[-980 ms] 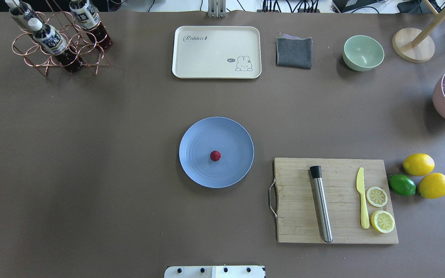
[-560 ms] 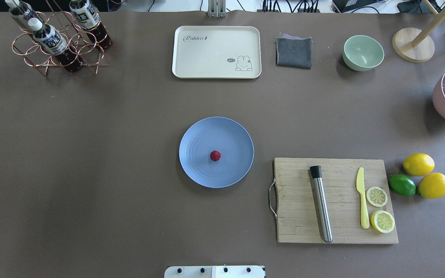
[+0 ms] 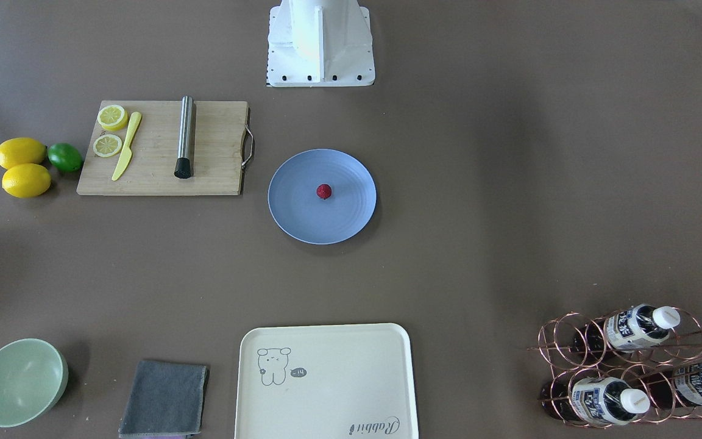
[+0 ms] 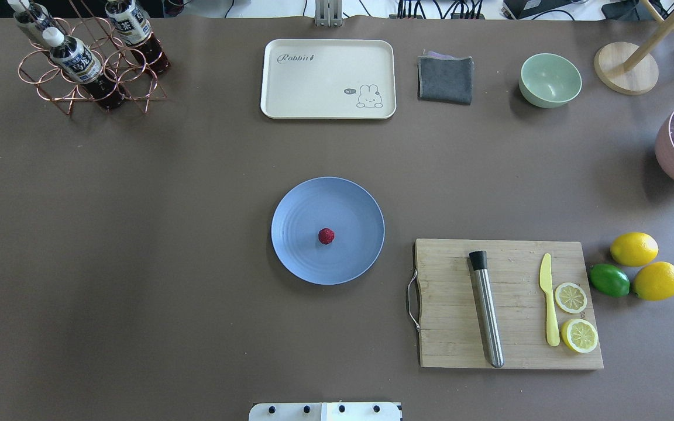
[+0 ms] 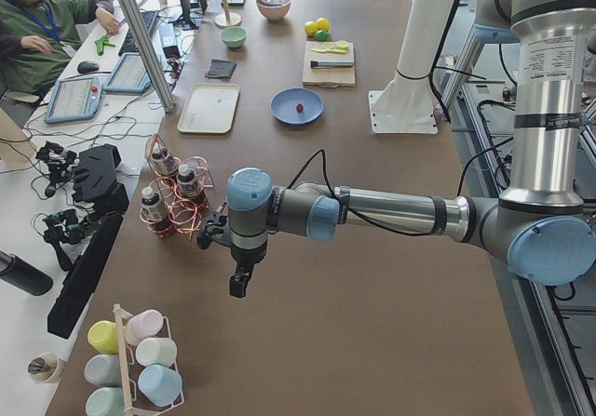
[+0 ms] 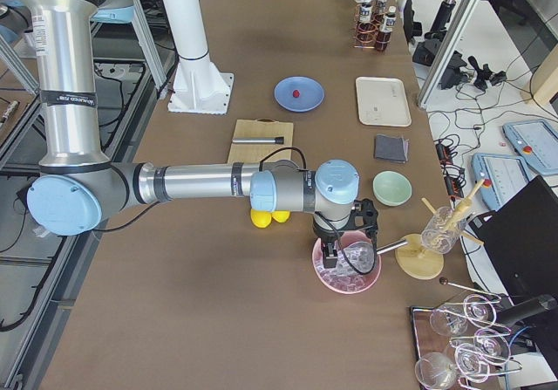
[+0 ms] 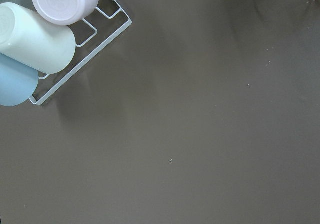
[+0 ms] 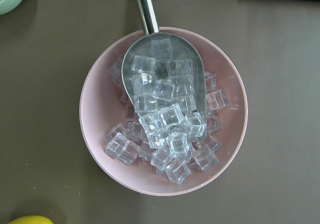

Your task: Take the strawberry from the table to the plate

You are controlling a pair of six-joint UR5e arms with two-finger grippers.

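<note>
The small dark red strawberry lies just below the middle of the round blue plate, which rests mid-table. The front-facing view shows the same strawberry on the plate. Neither arm shows in the overhead or front-facing view. In the left side view my left gripper hangs over the table's left end, far from the plate; I cannot tell if it is open or shut. In the right side view my right gripper hovers over a pink bowl of ice cubes; its state I cannot tell either.
A cutting board with a steel muddler, yellow knife and lemon slices lies right of the plate, with two lemons and a lime beyond. A cream tray, grey cloth, green bowl and bottle rack line the far edge. A cup rack stands at the left end.
</note>
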